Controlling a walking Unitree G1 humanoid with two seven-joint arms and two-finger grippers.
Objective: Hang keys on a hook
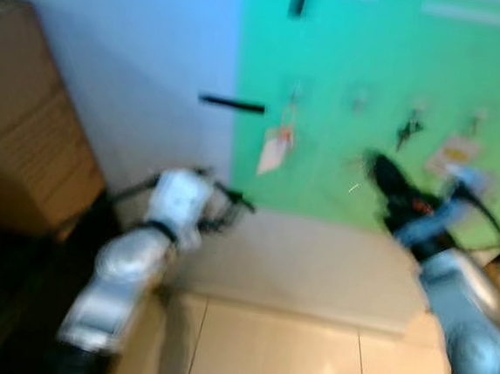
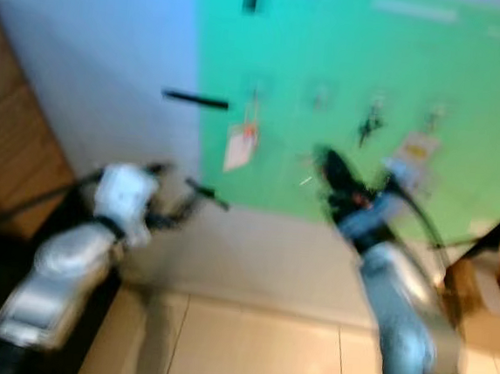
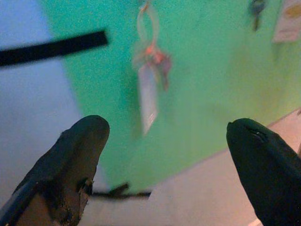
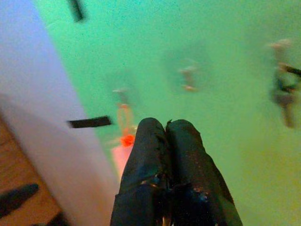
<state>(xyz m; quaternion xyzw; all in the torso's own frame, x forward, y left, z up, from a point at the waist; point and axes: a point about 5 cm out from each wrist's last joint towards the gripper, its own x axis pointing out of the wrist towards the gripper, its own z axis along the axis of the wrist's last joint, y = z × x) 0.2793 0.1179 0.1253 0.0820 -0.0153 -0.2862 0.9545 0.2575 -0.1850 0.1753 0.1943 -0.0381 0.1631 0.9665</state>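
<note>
The eye views are blurred. A green board [image 1: 373, 84] on the wall carries a row of small hooks [image 4: 188, 77]. From the leftmost hook hangs a bunch of keys with a white tag [image 1: 275, 145] and an orange bit [image 4: 127, 140]. A dark key [image 1: 408, 128] hangs further right, and a pale tag [image 1: 454, 152] beyond it. My right gripper [image 1: 381, 174] is raised close to the board, below the middle hooks, its fingers [image 4: 155, 141] shut holding keys at their tips. My left gripper [image 3: 167, 129] is lower, open wide and pointing toward the tagged keys [image 3: 149, 80].
A pale blue wall [image 1: 139, 55] with black tape strips [image 1: 231, 104] lies left of the board. A cardboard box [image 1: 27, 132] stands at the far left, and another [image 2: 486, 295] at the right. Beige floor tiles [image 1: 288, 348] lie below.
</note>
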